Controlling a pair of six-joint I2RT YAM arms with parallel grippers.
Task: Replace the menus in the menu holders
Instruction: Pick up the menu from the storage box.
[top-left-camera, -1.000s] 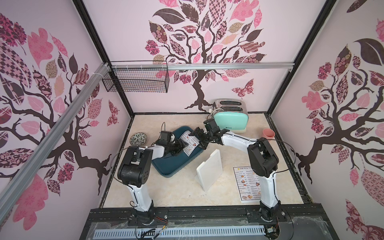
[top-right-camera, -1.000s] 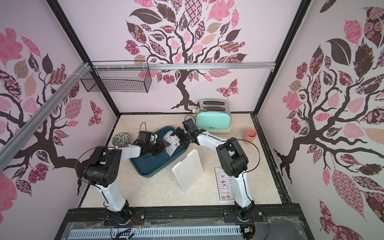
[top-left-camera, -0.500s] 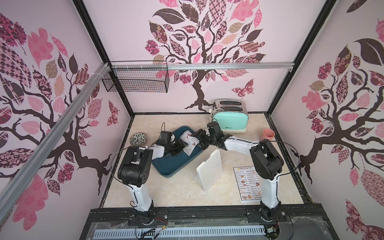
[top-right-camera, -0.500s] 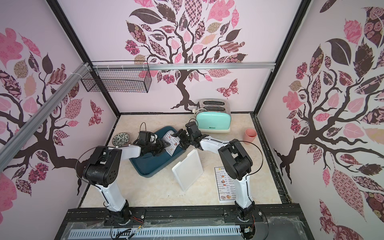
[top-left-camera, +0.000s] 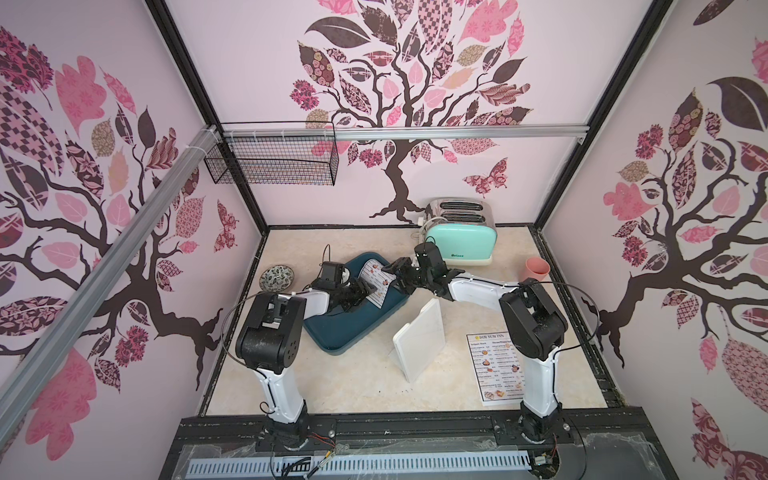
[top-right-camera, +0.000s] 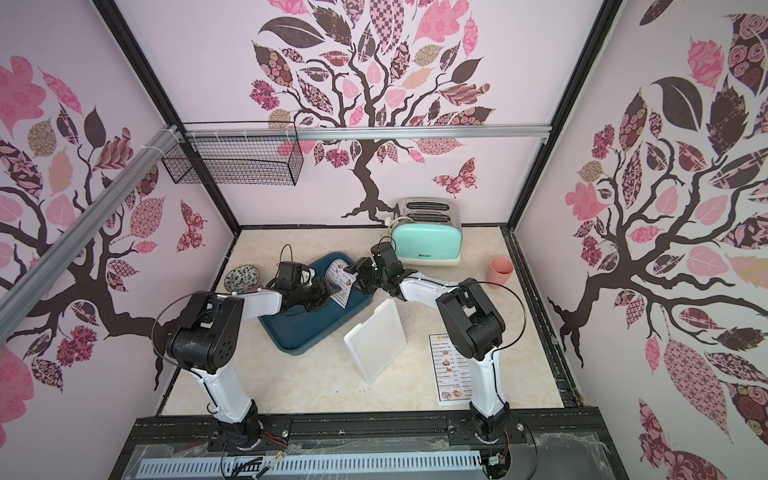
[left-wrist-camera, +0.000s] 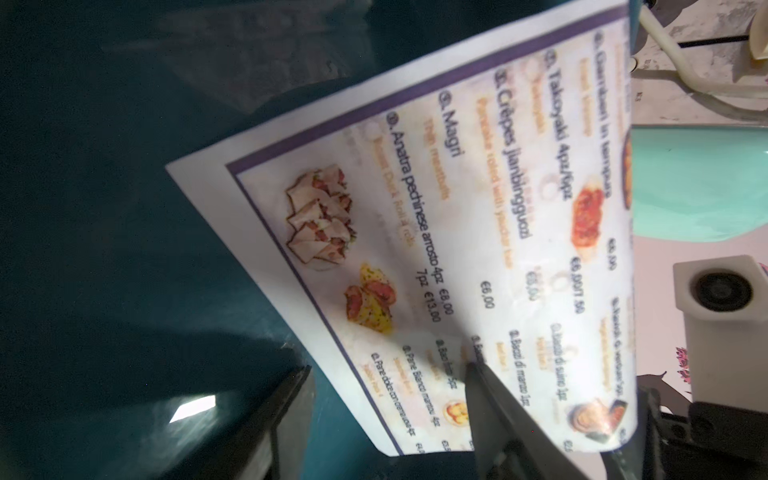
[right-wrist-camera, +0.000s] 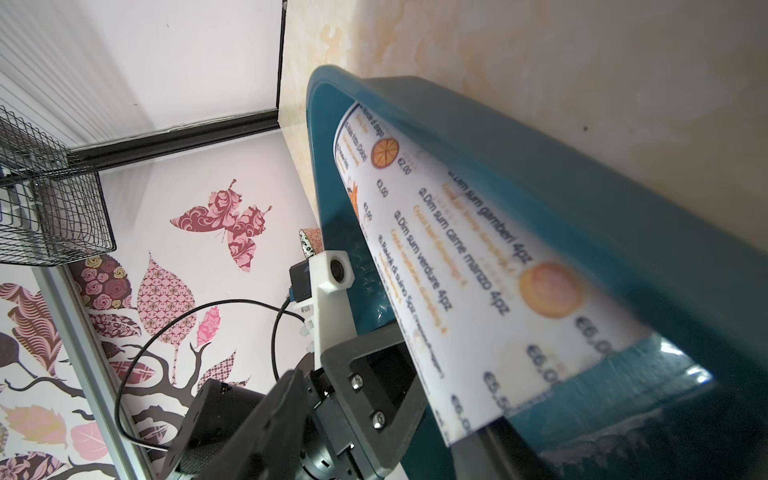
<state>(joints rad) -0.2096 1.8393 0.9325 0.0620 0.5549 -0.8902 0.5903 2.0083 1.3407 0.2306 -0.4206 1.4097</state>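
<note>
Blue tray (top-left-camera: 345, 332) holds a curled menu (top-left-camera: 376, 276); the left gripper (left-wrist-camera: 388, 368) has jaws apart, one finger (left-wrist-camera: 498, 407) lying on the menu; the right gripper (top-left-camera: 395, 275) is at its opposite edge, grip impossible to tell; the holder (top-left-camera: 419, 338) stands slanted just beside the tray; a second menu (top-left-camera: 496, 365) lies flat on the table (top-left-camera: 353, 386), on the holder's other side.

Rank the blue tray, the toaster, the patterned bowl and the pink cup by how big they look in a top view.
1. blue tray, largest even though partly covered
2. toaster
3. patterned bowl and pink cup: too alike to rank; the bowl looks only slightly wider.
</note>
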